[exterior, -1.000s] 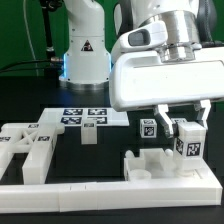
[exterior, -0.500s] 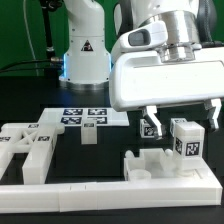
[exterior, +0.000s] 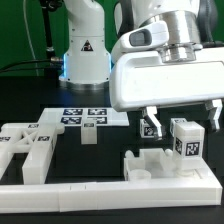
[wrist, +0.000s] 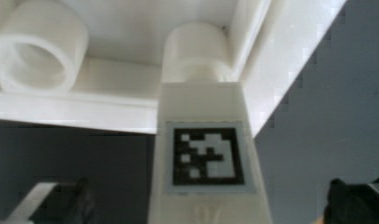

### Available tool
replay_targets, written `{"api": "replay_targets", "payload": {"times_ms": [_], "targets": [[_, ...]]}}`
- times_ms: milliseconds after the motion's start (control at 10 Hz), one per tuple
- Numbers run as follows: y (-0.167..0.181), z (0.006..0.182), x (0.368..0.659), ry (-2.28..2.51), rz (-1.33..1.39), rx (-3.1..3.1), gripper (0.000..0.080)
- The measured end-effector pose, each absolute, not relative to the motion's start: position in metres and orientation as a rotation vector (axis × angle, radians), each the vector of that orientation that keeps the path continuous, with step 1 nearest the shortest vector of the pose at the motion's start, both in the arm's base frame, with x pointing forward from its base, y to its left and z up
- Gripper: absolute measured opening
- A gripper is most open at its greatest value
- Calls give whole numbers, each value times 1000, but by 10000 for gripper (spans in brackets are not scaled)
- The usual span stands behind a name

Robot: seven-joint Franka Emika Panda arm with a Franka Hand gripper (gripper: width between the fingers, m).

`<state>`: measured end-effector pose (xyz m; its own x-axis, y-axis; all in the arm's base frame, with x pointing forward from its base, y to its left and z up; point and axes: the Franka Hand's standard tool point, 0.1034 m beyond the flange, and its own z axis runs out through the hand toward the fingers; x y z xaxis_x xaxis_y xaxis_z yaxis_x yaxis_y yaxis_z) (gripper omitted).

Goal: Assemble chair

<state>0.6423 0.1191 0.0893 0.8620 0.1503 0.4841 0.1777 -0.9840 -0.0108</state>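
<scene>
A cube-topped chair post (exterior: pixel 185 141) with a black-and-white tag stands upright on the white chair base piece (exterior: pixel 150 167) at the exterior view's right. My gripper (exterior: pixel 181 119) hangs right over it, open, one finger on each side and clear of the post. In the wrist view the same tagged post (wrist: pixel 207 150) runs between the dark fingertips (wrist: pixel 54 203), with gaps on both sides, and ends in a round peg against the base piece (wrist: pixel 61 60). A second tagged post (exterior: pixel 148 128) stands just behind.
More white chair pieces (exterior: pixel 27 142) lie at the exterior view's left, and a short white block (exterior: pixel 88 134) stands by the marker board (exterior: pixel 84 116). The long L-shaped rail (exterior: pixel 90 187) runs along the front. My own base (exterior: pixel 85 55) stands behind.
The fingers were closed on the cube-topped post a second ago. They have spread apart and let go. The post stays upright on the base piece.
</scene>
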Motion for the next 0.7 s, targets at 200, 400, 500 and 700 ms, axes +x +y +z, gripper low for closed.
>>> {"api": "replay_targets", "payload": {"times_ms": [200,400,500,700], "targets": [[124,99,659,-249,-719,-2982,649],[126,88,650,-238,-479,-3028,649],[121,87,653,-230,-421,-3039,649],[109,76,643,-207,-130,-3079,649]]}}
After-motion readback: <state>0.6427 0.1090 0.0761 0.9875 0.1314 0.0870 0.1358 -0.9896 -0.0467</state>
